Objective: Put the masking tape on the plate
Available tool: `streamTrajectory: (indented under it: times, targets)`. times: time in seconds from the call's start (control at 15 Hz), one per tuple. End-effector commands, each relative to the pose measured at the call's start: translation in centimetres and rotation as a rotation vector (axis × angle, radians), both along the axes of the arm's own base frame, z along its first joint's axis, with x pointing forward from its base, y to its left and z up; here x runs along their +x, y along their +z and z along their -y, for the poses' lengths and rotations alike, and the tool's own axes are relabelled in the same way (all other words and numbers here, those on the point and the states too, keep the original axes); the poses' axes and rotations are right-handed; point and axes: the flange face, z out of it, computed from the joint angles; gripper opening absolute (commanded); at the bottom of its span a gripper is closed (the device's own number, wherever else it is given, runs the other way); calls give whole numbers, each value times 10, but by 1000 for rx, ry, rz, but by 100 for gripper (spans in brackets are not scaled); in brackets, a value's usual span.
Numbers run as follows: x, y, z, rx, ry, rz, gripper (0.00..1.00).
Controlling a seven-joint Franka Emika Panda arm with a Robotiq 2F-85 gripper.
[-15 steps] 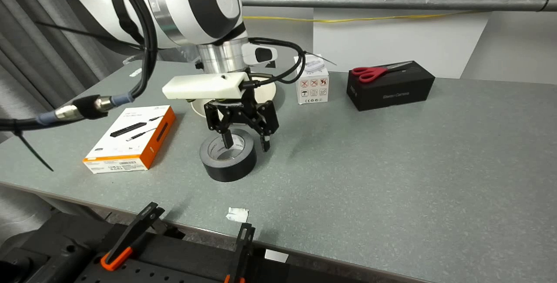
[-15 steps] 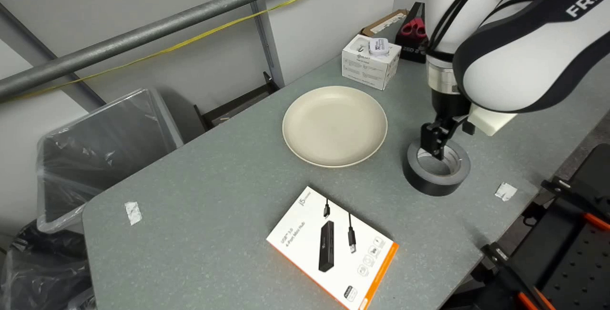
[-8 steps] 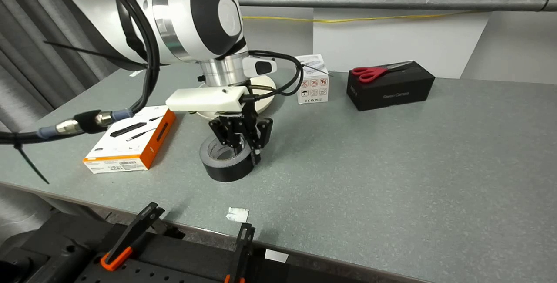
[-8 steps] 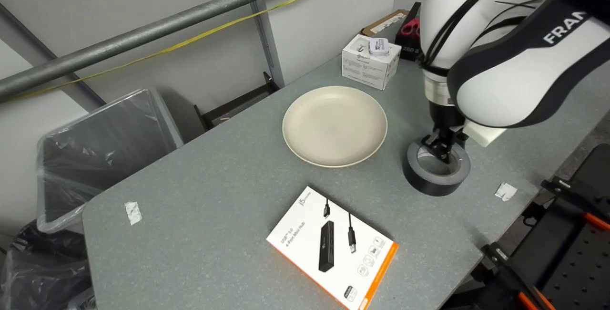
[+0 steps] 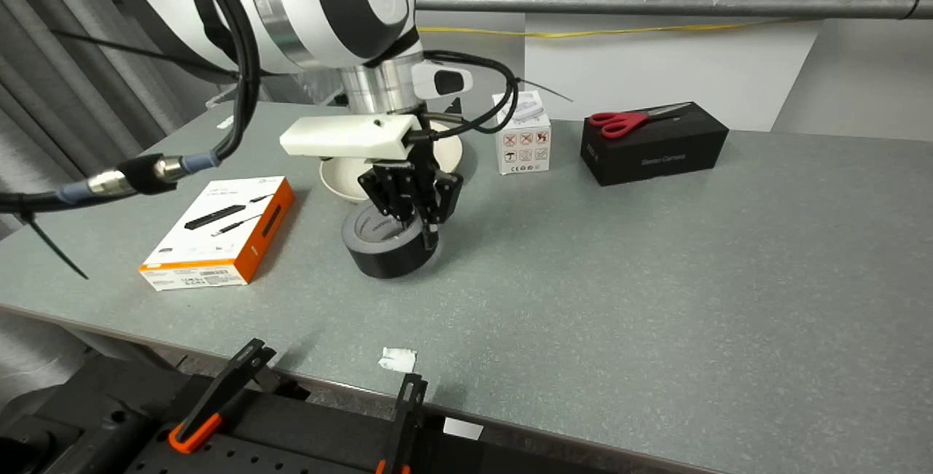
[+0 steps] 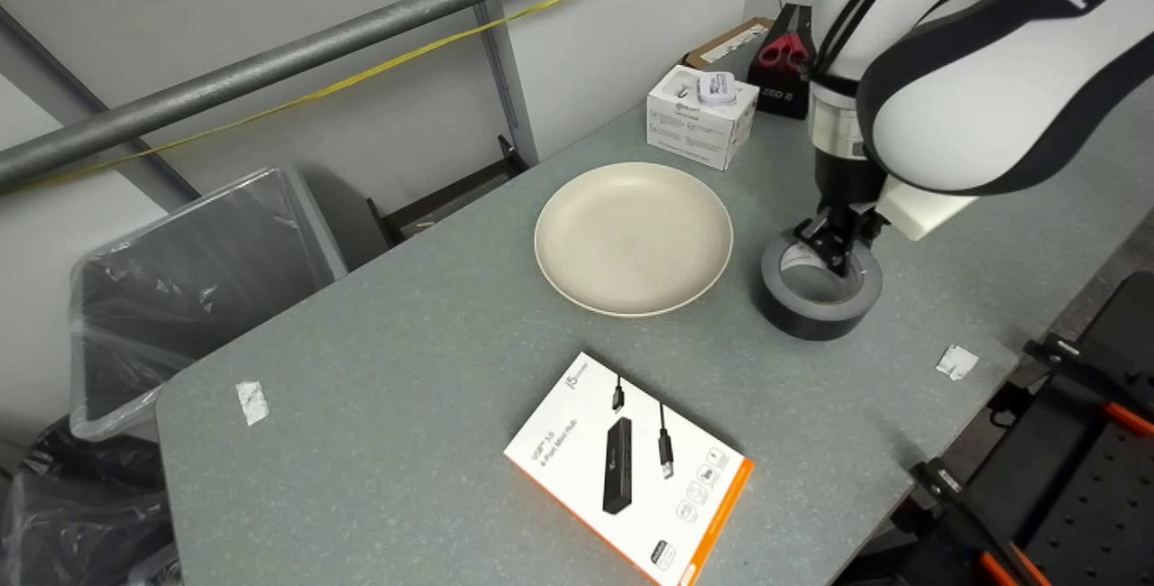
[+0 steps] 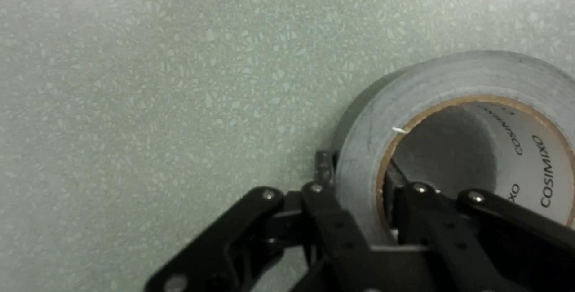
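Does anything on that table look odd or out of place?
Mildly: red-handled scissors lie loose atop the Stereo Camera box, and ragged white scraps dot the tabletop like litter. No spill shows.

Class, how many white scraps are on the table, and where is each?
2. The corner scrap lies near the rounded corner of the table; the edge scrap lies between the tape and the table edge in an exterior view. The arm may hide others.

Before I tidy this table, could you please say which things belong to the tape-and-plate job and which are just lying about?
For the job: masking tape, plate, end effector.

Just lying about: USB hub box, white box, black box, red scissors, white scraps.
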Motion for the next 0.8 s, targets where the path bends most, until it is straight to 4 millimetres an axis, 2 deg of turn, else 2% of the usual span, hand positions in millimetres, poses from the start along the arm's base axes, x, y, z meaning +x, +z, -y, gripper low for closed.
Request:
streamTrajectory:
  times: [0.0,0.2,0.27,0.6,0.67,0.73]
  targets:
    - [13,46,5,40,-65,102,7]
    - [33,61,-4,62,-72,96,7]
    - [23,48,1,38,-74,105,27]
    - [30,54,-4,44,-71,104,27]
    - [29,54,-4,44,-71,104,7]
    - [37,56,-4,60,-97,136,7]
